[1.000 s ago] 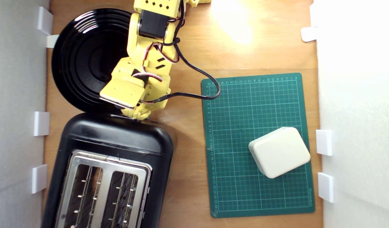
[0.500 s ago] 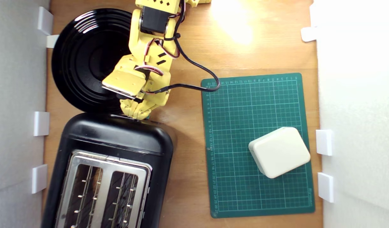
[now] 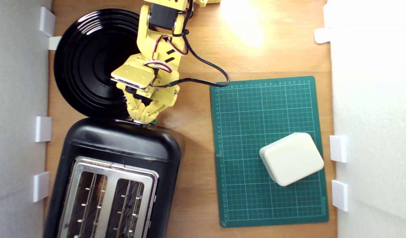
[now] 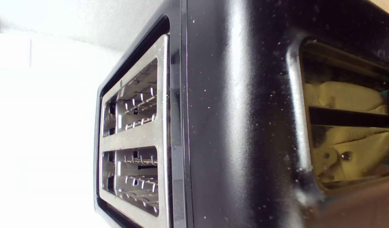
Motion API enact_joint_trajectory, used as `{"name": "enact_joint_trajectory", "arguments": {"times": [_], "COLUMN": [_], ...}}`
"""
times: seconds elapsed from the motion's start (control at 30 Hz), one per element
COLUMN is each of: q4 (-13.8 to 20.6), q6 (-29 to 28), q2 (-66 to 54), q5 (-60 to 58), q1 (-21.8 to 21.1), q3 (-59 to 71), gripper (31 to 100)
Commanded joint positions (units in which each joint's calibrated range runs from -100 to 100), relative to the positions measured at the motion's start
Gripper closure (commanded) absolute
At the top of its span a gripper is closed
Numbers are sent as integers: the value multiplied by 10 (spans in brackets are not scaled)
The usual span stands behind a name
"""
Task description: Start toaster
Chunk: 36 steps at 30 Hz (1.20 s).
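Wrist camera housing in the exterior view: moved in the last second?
Yes. The yellow housing has pulled back from the toaster, toward the view's top and slightly right. The end effector is still at the toaster's end; the toaster has not shifted.

A small lab test rig: a wooden table [image 3: 196, 49] fenced by white foam walls [image 3: 371, 99] on clips, with a green cutting mat [image 3: 249, 115] beside the hand [image 3: 144, 118].

You have one black toaster [image 3: 122, 155] with two slots, one black plate [image 3: 87, 62], one green cutting mat [image 3: 252, 109], one cream box [image 3: 291, 158], and six white wall clips.
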Motion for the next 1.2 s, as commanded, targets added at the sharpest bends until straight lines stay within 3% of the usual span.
{"name": "enact_joint_trajectory", "arguments": {"times": [0.0, 0.8, 1.17], "q4": [-4, -2, -11], "q6": [2, 3, 4], "q2": [38, 2, 6], "q5": [-3, 6, 133], "q1": [-7, -8, -8], "q3": [62, -26, -118], "gripper": [989, 989, 989]}}
